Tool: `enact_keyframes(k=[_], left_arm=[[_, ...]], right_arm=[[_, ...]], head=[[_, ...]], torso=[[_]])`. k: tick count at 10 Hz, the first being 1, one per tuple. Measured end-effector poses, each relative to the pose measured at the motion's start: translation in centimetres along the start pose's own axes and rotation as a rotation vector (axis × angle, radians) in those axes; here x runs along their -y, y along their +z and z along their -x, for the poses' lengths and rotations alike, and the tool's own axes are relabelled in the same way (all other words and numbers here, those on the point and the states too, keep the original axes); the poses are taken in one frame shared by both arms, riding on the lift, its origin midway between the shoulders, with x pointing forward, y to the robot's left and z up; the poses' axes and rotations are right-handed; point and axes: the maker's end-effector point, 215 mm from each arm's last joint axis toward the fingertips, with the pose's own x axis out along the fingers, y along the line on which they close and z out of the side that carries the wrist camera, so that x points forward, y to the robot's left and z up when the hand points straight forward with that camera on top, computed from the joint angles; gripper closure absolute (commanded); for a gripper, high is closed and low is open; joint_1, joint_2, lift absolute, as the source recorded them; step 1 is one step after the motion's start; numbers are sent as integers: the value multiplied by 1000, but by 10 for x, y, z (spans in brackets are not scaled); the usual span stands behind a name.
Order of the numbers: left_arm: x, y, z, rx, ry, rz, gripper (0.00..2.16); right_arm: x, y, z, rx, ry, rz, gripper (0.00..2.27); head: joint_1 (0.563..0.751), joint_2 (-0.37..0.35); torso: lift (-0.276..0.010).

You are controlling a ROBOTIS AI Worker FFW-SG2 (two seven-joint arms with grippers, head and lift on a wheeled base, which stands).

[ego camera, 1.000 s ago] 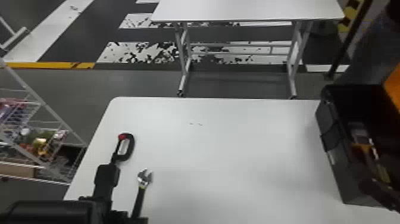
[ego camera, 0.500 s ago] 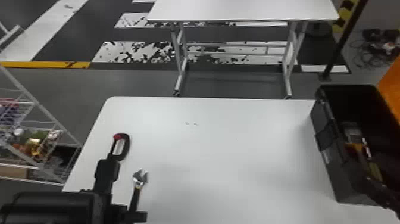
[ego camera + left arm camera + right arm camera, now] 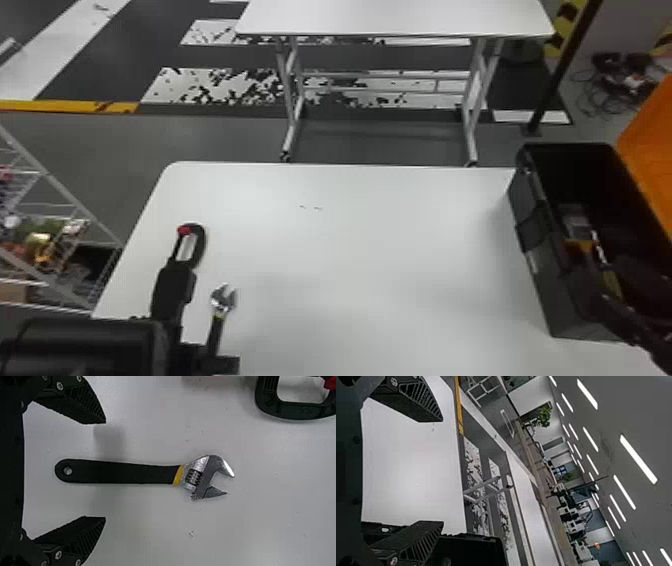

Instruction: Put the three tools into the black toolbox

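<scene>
Some items (image 3: 577, 222) lie in the black toolbox (image 3: 545, 280), left pincer (image 3: 205, 356) and right pincer (image 3: 620, 320) both spread.

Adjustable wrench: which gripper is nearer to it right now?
Left. The left gripper is right at the adjustable wrench, its open fingers on either side of the handle; the right gripper is across the table, by the black toolbox.

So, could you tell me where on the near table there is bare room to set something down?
The widest bare patch of the white table lies between the adjustable wrench and the black toolbox, reaching the far edge. It is crowded on the left, where the clamp, wrench and left gripper are close together.
</scene>
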Motion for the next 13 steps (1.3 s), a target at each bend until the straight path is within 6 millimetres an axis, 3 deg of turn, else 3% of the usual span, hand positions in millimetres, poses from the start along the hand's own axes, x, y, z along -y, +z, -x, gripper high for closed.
enact_keyframes(k=[11, 12, 13], left_arm=[[-1, -5, -5, -18, -3, -1, 208], [-1, -6, -6, -23, -4, 1, 370], [0, -8, -8, -30, -8, 2, 761]], right_arm=[[1, 0, 5, 1, -3, -2, 83], [2, 1, 5, 3, -3, -1, 83], [2, 1, 6, 4, -4, -1, 83]], head=[[695, 72], [695, 72], [695, 69]], torso=[[-51], [-51], [-51]])
